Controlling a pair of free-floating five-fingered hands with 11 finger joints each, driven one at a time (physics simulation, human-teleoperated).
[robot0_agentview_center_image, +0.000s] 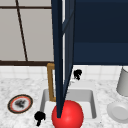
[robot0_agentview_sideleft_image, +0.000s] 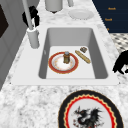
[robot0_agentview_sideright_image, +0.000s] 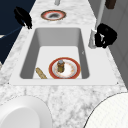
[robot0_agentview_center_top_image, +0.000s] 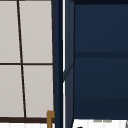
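My left hand (robot0_agentview_center_image: 39, 117) hovers by the sink's (robot0_agentview_center_image: 93, 100) front left corner, fingers relaxed and hanging down, holding nothing; it also appears as the left hand (robot0_agentview_sideleft_image: 122, 62) and the left hand (robot0_agentview_sideright_image: 23, 16) at the counter's front edge. My right hand (robot0_agentview_center_image: 78, 73) is at the back of the sink. There the right hand (robot0_agentview_sideright_image: 106, 36) curls against the white faucet (robot0_agentview_sideright_image: 93, 40), and the right hand (robot0_agentview_sideleft_image: 31, 16) sits behind the spout. In the basin lies a red-rimmed plate (robot0_agentview_sideleft_image: 56, 67) with a small jar (robot0_agentview_sideleft_image: 66, 57) on it, beside a breadstick (robot0_agentview_sideleft_image: 83, 56).
An open dark blue cabinet door (robot0_agentview_center_image: 58, 50) hangs edge-on over the sink. A red ball (robot0_agentview_center_image: 68, 115) sits low before it. A dragon-patterned plate (robot0_agentview_center_image: 20, 103) lies on the left counter. A white plate (robot0_agentview_center_image: 118, 111) and a grey canister (robot0_agentview_center_image: 123, 81) stand on the right.
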